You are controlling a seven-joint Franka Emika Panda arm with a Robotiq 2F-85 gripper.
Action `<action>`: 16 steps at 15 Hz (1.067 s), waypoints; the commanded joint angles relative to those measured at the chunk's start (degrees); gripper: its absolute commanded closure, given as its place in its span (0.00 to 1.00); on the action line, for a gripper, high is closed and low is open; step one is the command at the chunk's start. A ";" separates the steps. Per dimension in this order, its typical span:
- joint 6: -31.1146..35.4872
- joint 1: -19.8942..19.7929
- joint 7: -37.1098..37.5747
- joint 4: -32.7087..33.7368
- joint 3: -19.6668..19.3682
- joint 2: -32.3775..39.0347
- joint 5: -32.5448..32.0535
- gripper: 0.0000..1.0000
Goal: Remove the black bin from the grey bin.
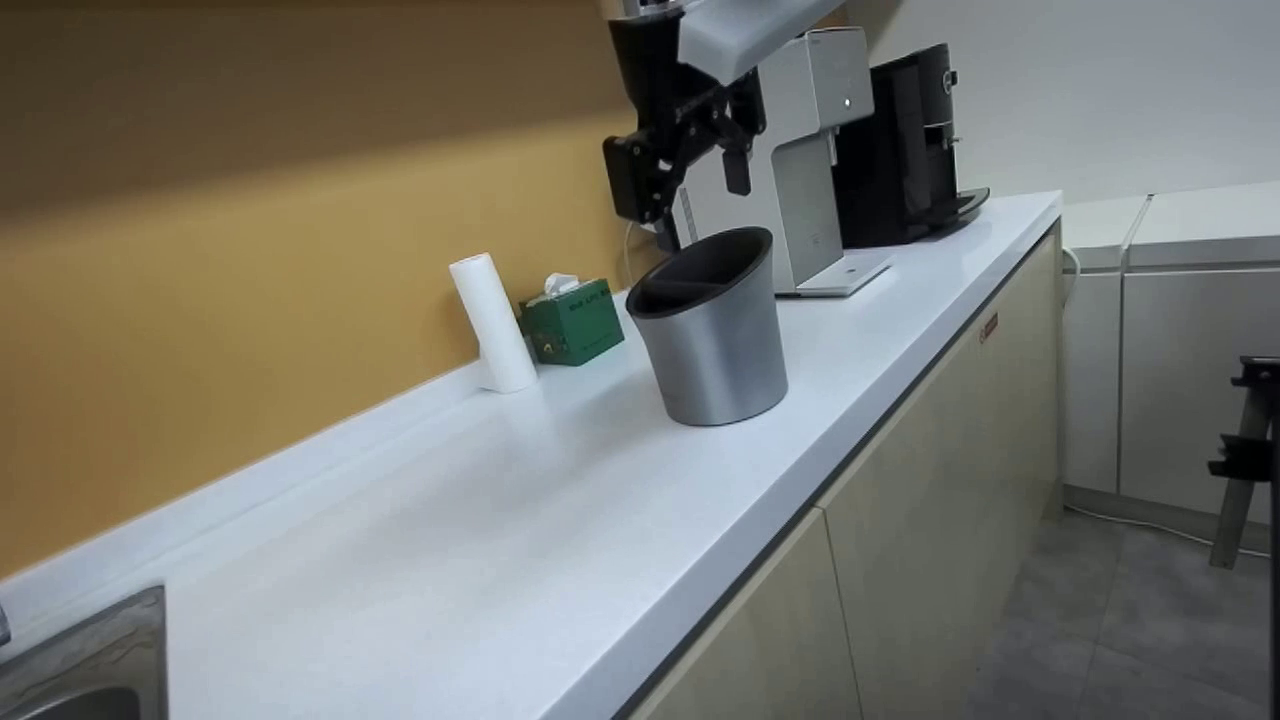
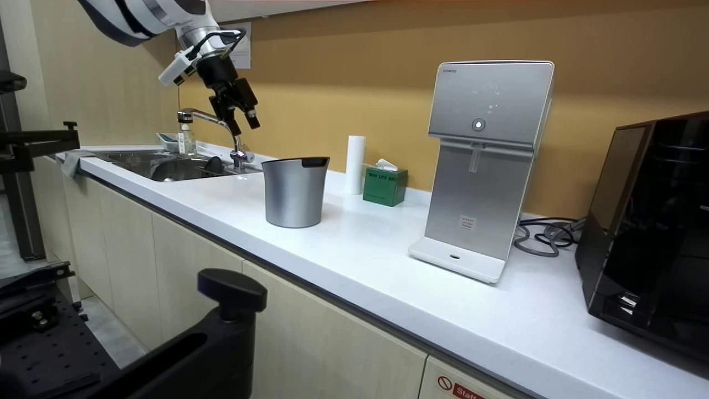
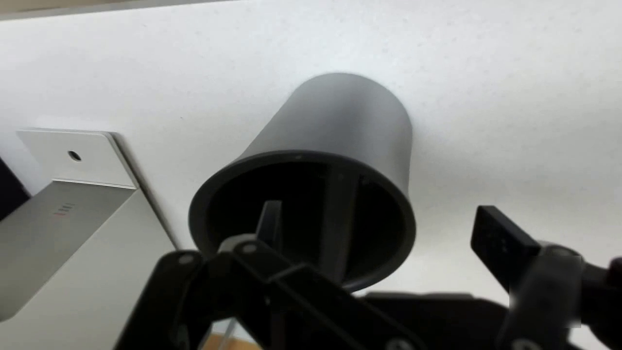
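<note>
Wrist view and both exterior views are shared by the grey bin [image 1: 722, 365], which is stood upright on the white worktop [image 1: 450, 560], between its front edge and its back edge. Inside it the black bin [image 3: 301, 194] is nested; its dark hollow is seen, but how deep it is set cannot be told. In an exterior view the jaws, carried by the robot arm [image 2: 166, 16], are spread well apart, higher than the grey bin's rim and clear of it. In the wrist view one jaw is seen in front of the bins' opening, the other over the worktop beside it. Along the back edge a white paper roll [image 2: 355, 166] is stood upright, and just beside it a green tissue box [image 2: 382, 186] is set. Toward one end edge a silver water dispenser [image 2: 487, 160] is placed; past it, nearer that edge, a black coffee machine [image 1: 890, 150] is set. Between these two, cables [image 2: 548, 235] are bunched near the back edge. Toward the opposite end a sink [image 1: 125, 635] is let in, with a tap [image 2: 241, 159] fitted beside it.
</note>
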 commanded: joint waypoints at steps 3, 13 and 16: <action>-18.02 3.78 7.75 14.29 -2.82 10.16 -4.58 0.00; -17.22 10.88 -0.56 25.47 -12.99 21.82 0.92 0.00; -16.04 11.13 -3.73 27.17 -15.20 23.31 2.83 0.00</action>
